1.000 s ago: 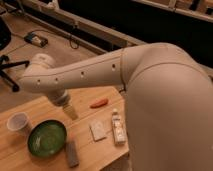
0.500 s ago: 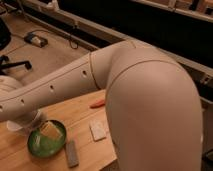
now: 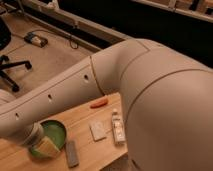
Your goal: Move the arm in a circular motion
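The arm fills most of the camera view: a thick, smooth cream tube with small dark holes along it, sweeping from a bulky rounded joint at the right down toward the lower left, high above the wooden table. It looks rigid and heavy, a body that carries momentum through a sweep rather than one to be grasped; nothing needs holding here, since the circular motion comes from its own joints. The gripper shows only as a pale yellowish tip below the wrist, hanging over the green bowl; I cannot tell how its fingers are set. Just right of the bowl lies a dark flat bar, then a pale square packet and a small white bottle on its side; an orange-red object lies near the table's far edge. A black office chair stands on the floor beyond. With the tip this high, the bowl seems unlikely to be clipped.
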